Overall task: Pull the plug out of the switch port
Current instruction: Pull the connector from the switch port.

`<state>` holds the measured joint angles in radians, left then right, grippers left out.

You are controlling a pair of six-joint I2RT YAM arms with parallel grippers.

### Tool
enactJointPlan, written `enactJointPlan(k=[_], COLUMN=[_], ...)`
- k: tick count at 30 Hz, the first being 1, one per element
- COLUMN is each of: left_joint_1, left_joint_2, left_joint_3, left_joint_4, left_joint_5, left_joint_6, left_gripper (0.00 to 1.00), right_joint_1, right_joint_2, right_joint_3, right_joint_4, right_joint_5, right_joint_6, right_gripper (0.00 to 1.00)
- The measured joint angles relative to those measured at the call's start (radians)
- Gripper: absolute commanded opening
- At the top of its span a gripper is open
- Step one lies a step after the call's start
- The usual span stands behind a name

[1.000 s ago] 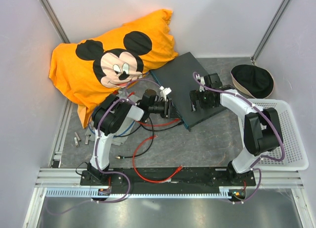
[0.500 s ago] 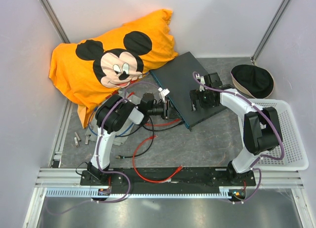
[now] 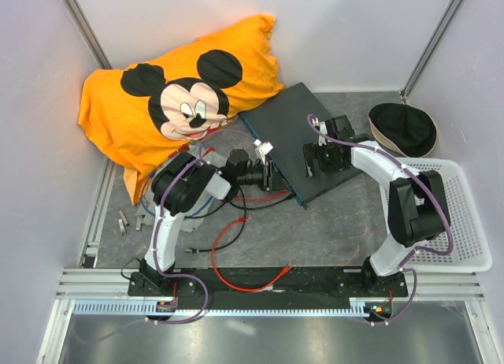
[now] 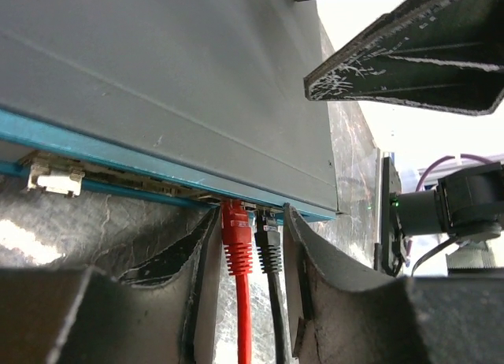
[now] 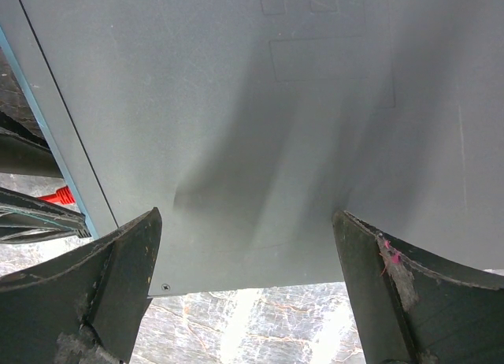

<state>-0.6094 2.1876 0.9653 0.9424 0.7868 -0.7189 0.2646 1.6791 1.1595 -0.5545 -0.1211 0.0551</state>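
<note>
The switch (image 3: 291, 135) is a flat dark grey box lying at an angle on the table, its teal socket face (image 4: 118, 155) turned towards the left arm. A red plug (image 4: 235, 230) and a black plug (image 4: 268, 242) sit side by side in its ports. My left gripper (image 4: 250, 218) is at that face (image 3: 272, 173), its fingers closed in on both plugs, one on each outer side. My right gripper (image 5: 246, 218) stands open over the switch's grey top (image 5: 236, 104) near a corner (image 3: 313, 159), holding nothing.
An orange Mickey Mouse pillow (image 3: 181, 88) lies behind the switch on the left. A black round cap (image 3: 403, 128) and a white basket (image 3: 465, 222) are on the right. Loose red cable (image 3: 236, 261) and black cables trail between the arms' bases.
The left gripper's jaws have narrowed onto the two plugs and its arm has shifted slightly. The right arm has stayed put, but the switch's near corner has shifted slightly to the right.
</note>
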Motion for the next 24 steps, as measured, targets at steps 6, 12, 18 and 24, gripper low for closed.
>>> enactJointPlan(k=[6,12,18,24], left_joint_1=[-0.005,-0.003,-0.005,-0.009], left_joint_2=[0.056,0.092,0.091,0.082], left_joint_3=[0.0,0.001,0.001,0.052], left_joint_4=[0.084,0.169,0.155,0.019], left_joint_5=[0.011,0.019,-0.01,-0.013], left_joint_6=[-0.025,-0.073,-0.13,-0.155], left_gripper=[0.28,0.24,0.02,0.02], right_joint_1=[0.0,0.0,0.0,-0.003], right_joint_2=[0.0,0.0,0.002,0.005], right_joint_3=[0.0,0.0,0.0,0.0], right_joint_4=[0.0,-0.001,0.001,0.011], right_joint_5=[0.006,0.007,0.007,0.02], right_joint_6=[0.0,0.0,0.001,0.0], right_gripper=[0.98,0.98,0.98,0.98])
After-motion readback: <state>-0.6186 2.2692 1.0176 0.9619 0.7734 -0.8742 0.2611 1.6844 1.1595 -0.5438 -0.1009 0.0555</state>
